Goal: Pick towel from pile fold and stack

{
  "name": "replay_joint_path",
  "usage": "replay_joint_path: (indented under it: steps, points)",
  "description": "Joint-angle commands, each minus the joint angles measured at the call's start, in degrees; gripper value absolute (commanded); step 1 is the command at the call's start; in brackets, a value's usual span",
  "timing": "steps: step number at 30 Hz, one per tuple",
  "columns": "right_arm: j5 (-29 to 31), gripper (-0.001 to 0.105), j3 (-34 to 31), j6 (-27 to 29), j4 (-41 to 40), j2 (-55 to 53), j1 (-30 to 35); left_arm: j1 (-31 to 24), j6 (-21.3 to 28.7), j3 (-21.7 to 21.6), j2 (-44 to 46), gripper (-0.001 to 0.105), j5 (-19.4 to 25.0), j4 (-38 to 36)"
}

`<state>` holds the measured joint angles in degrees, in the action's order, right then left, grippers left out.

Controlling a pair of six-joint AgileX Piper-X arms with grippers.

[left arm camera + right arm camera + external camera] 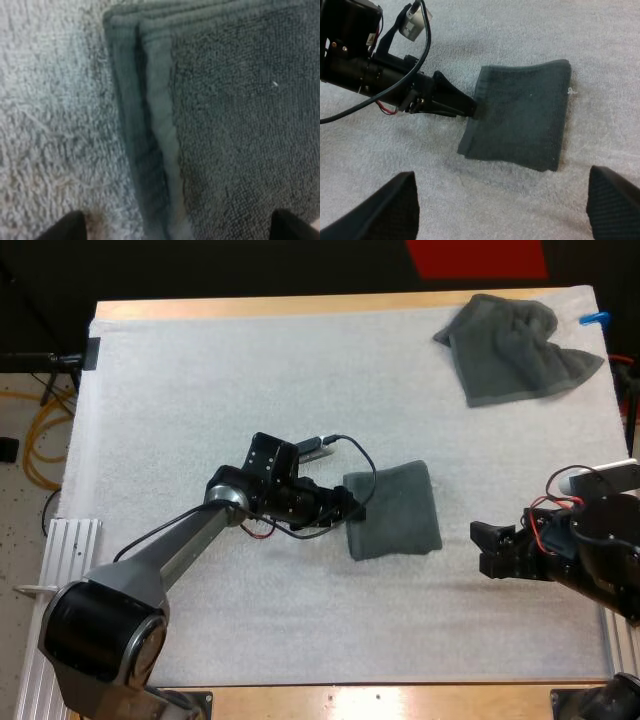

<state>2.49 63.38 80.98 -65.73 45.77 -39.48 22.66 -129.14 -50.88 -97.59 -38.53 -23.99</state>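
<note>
A dark grey-green towel folded into a rectangle [395, 510] lies flat in the middle of the white mat [200, 400]. My left gripper [354, 508] sits low at that towel's left edge. Its fingers [65, 227] stand wide apart and open, with the layered hem of the folded towel [235, 110] between them. The right wrist view shows the left gripper [469, 107] touching the folded towel [520, 115] at its edge. My right gripper [486, 548] hovers open to the right of the folded towel, holding nothing. A crumpled towel [515, 348] lies at the mat's far right corner.
The left arm [170, 550] stretches diagonally across the mat's near left part. Bare mat lies between the folded towel and the crumpled one. The wooden table edge [300, 306] runs along the far side.
</note>
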Motion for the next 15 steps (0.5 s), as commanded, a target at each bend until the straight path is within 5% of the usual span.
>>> replay_joint_path:
  steps: [1,15]
  points:
    - [-0.2,0.067,0.1,-0.2,-0.2,-0.1,0.2,0.3,-1.4,-0.3,0.0,0.070,-0.6,0.1]
    - [-0.2,0.067,0.1,-0.2,-0.2,-0.1,0.2,2.6,-5.9,-0.8,-2.7,0.070,-0.2,1.1]
